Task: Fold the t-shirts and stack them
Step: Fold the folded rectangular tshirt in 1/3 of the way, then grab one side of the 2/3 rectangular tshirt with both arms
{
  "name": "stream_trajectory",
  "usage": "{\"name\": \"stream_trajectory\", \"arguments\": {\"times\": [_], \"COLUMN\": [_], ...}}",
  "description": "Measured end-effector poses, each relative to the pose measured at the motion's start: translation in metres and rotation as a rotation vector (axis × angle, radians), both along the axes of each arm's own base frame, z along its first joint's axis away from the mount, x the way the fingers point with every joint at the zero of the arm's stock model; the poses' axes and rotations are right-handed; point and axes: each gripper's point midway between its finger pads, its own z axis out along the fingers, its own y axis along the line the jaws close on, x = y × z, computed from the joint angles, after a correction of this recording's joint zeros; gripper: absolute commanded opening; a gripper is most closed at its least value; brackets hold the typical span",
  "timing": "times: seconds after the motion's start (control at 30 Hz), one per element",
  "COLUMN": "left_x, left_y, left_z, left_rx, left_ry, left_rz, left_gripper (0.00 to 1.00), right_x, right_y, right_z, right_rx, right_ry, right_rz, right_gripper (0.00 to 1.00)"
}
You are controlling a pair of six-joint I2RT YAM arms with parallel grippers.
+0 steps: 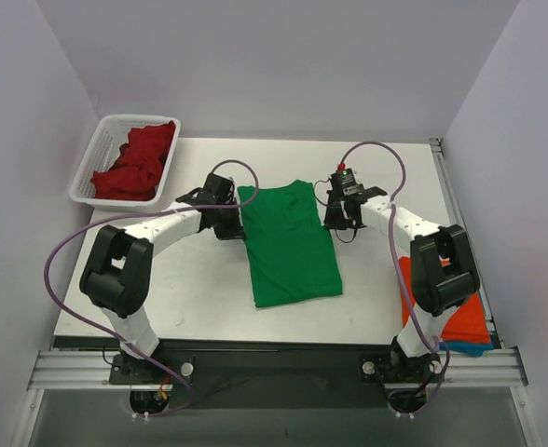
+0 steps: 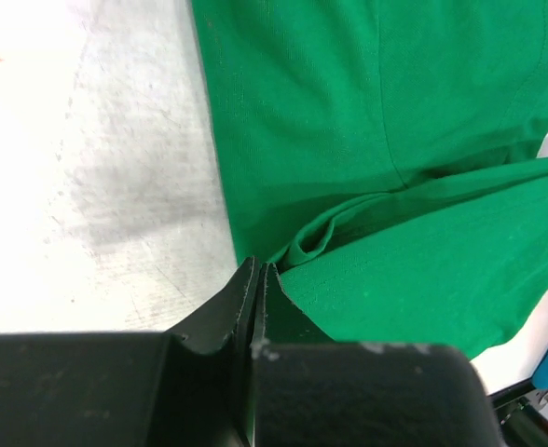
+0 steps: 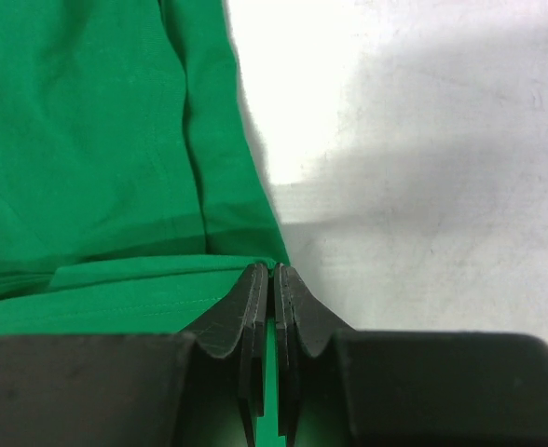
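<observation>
A white table holds a green t-shirt lying flat at its centre, collar end far and hem near, already folded into a long narrow panel. A white slotted basket at the far left corner contains a crumpled dark red t-shirt. At the near right edge lies an orange t-shirt on top of a blue t-shirt. The left gripper is pressed closed, pinching the green t-shirt's left edge towards its far end, where the cloth puckers. The right gripper is likewise closed, nipping the right edge opposite.
</observation>
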Motion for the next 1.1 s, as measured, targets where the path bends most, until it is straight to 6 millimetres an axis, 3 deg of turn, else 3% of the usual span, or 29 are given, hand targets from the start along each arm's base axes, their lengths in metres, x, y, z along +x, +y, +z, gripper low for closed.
{"name": "stream_trajectory", "arguments": {"times": [0.13,0.17,0.2,0.27,0.3,0.33,0.53,0.6,0.73,0.93,1.03,1.1], "left_x": [0.01,0.012,0.015,0.018,0.02,0.021,0.021,0.002,-0.057,-0.135,-0.143,-0.144], "left_y": [0.0,-0.001,-0.002,-0.004,-0.004,-0.003,0.006,0.013,0.017,0.003,-0.008,-0.016], "left_z": [0.001,0.0,-0.002,-0.005,-0.005,-0.006,0.005,0.008,0.004,-0.03,-0.028,-0.027], "left_rx": [-0.007,-0.009,-0.01,-0.011,-0.012,-0.012,-0.027,-0.04,-0.068,-0.109,-0.176,-0.218], "left_ry": [-0.007,-0.004,-0.001,0.004,0.007,0.008,-0.019,-0.032,-0.015,0.063,0.047,0.039], "left_rz": [0.01,0.011,0.011,0.009,0.012,0.013,0.05,0.056,0.037,-0.025,-0.027,-0.026], "left_gripper": [0.01,0.05,0.23,0.4,0.54,0.57,0.6,0.6,0.63,0.7,0.69,0.68], "right_x": [0.01,0.011,0.013,0.02,0.024,0.027,0.024,0.009,-0.047,-0.126,-0.152,-0.148], "right_y": [0.0,0.0,0.0,0.0,0.0,0.001,-0.01,-0.019,-0.04,-0.046,-0.046,-0.041], "right_z": [-0.012,-0.016,-0.019,-0.023,-0.023,-0.022,-0.005,0.002,0.006,-0.033,-0.051,-0.048], "right_rx": [0.0,0.0,0.001,0.003,0.005,0.007,0.033,0.059,0.109,0.185,0.223,0.266], "right_ry": [0.021,0.031,0.039,0.046,0.046,0.041,0.017,0.011,0.018,0.103,0.152,0.113], "right_rz": [-0.005,-0.006,-0.007,-0.005,-0.007,-0.008,-0.045,-0.073,-0.136,-0.174,-0.2,-0.206], "right_gripper": [0.0,0.0,0.03,0.26,0.34,0.43,0.43,0.43,0.43,0.48,0.49,0.49]}}
